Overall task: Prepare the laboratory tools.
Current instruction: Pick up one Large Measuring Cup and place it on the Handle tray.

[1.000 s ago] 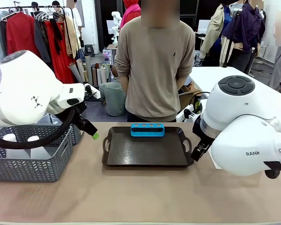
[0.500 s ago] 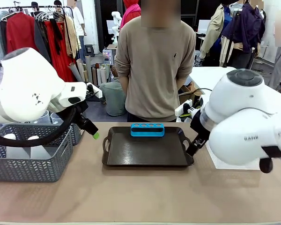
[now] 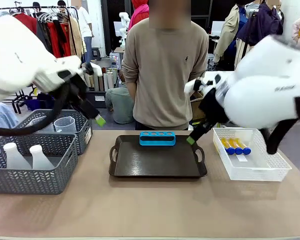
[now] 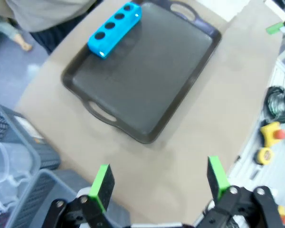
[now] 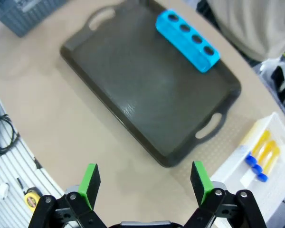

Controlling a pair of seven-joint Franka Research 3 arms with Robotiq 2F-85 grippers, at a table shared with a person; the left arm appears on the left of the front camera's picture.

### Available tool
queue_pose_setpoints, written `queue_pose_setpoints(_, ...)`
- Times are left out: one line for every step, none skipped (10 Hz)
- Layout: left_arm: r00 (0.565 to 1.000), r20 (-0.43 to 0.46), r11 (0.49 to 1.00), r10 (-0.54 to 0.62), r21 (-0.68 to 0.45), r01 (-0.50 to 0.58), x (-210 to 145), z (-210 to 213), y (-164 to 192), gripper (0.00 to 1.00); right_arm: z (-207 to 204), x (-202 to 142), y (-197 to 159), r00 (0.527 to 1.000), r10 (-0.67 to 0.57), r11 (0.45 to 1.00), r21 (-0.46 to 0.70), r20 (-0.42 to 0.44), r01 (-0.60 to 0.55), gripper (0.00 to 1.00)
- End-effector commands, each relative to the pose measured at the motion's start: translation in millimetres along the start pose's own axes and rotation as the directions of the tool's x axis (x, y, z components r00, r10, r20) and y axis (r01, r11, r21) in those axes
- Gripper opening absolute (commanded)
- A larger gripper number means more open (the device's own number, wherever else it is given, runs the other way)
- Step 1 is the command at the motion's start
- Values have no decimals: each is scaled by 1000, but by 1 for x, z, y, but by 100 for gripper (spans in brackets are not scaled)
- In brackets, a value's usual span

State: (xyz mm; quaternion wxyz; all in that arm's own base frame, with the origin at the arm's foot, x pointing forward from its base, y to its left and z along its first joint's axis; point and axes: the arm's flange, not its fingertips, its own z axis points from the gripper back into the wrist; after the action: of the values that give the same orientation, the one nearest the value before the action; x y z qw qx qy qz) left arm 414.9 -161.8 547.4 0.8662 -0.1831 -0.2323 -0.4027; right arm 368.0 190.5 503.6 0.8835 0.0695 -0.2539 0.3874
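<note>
left claw (image 4: 160,179): fingers apart, empty | right claw (image 5: 145,178): fingers apart, empty | blue rack (image 5: 187,40): on brown tray (image 5: 133,95), ahead of both claws | tubes (image 5: 262,154): in white basket (image 5: 282,126), beside right claw

No legible text, number or brand is showing in any view. The right arm's white shell (image 3: 270,100) is carrying a short line of dark lettering (image 3: 282,88), too motion-blurred to read. The rear grey mesh basket (image 3: 79,131) is bearing a small white label (image 3: 88,135) on its end wall, and its print is too small to resolve. A white slip (image 3: 242,158) is lying in the white mesh basket (image 3: 255,175), and nothing on it is resolving. The person's sweater (image 3: 162,75) is showing a small dark chest emblem (image 3: 185,58), not readable as letters.
</note>
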Motion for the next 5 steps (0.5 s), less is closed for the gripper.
queue_pose_setpoints(996, 70, 998, -55, 24, 53, 3, 36, 21, 100, 48, -1, -1, 998, 54, 998, 7, 29, -54, 100)
queue_pose_setpoints(991, 90, 994, -103, 40, 100, 9, 58, 23, 100, 76, -2, -3, 995, 70, 997, 21, 70, -71, 100)
queue_pose_setpoints(983, 103, 987, -153, 74, 145, 13, 72, 27, 100, 98, -6, -12, 992, 71, 997, 22, 104, -74, 100)
queue_pose_setpoints(974, 126, 977, -188, 120, 174, 15, 83, 32, 100, 117, -11, -25, 983, 88, 994, 44, 162, -96, 100)
queue_pose_setpoints(971, 134, 975, -200, 125, 184, 16, 91, 38, 100, 135, -17, -41, 976, 58, 994, 75, 212, -75, 100)
